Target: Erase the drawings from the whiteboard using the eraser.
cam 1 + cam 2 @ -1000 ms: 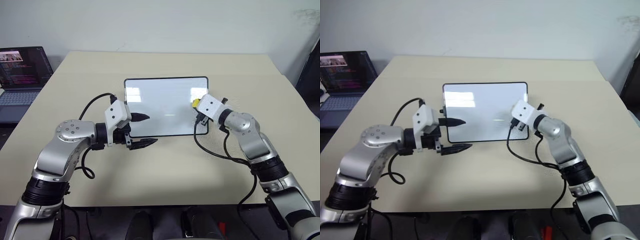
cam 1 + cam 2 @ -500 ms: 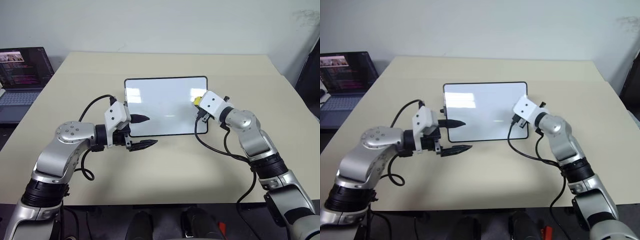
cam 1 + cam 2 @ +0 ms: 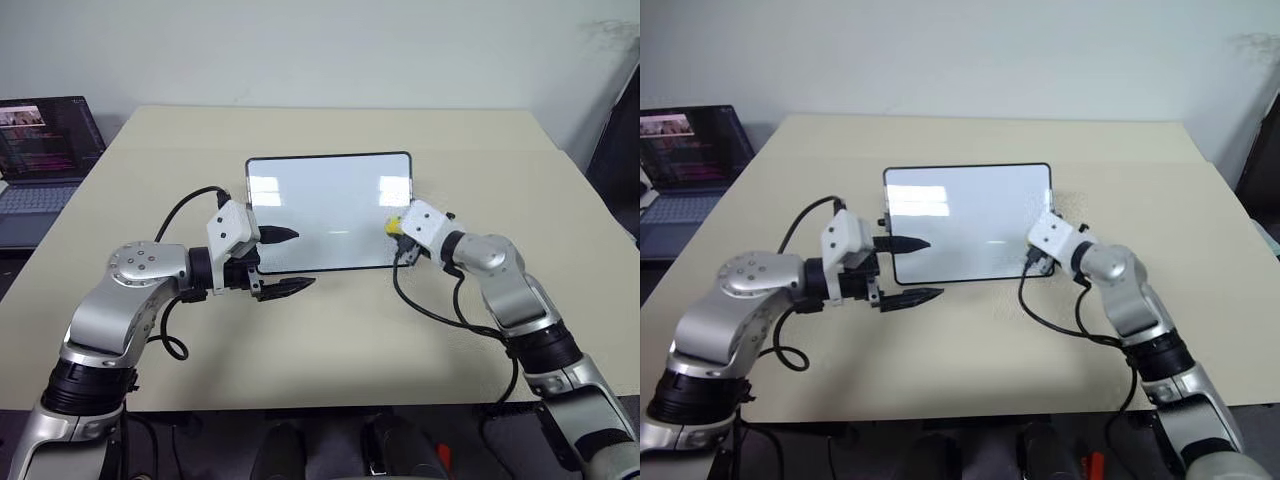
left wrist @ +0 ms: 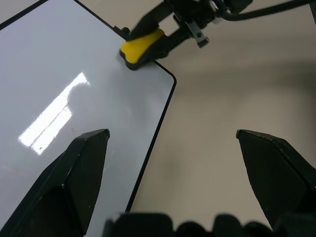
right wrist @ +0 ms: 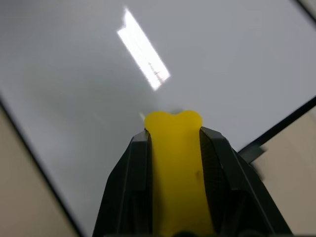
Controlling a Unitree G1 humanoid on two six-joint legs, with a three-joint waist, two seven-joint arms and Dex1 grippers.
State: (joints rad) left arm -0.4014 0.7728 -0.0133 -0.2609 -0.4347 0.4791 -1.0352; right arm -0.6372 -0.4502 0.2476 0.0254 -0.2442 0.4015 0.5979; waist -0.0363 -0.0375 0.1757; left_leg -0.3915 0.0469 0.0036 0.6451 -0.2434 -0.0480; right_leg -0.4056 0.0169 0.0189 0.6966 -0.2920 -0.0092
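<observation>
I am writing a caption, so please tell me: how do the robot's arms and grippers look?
Both arms are silver-grey metal with black joint bands and loose black cables. Each wrist carries a white box. The left gripper and right gripper each have two black tapered fingers.

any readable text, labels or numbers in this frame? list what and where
Laptop screen: lines of coloured text, too small to read.
Whiteboard: no writing visible, just light reflections.
Eraser: plain yellow, no label visible.
Right end effector and left end effector: no markings legible.
Nothing else carries text.
</observation>
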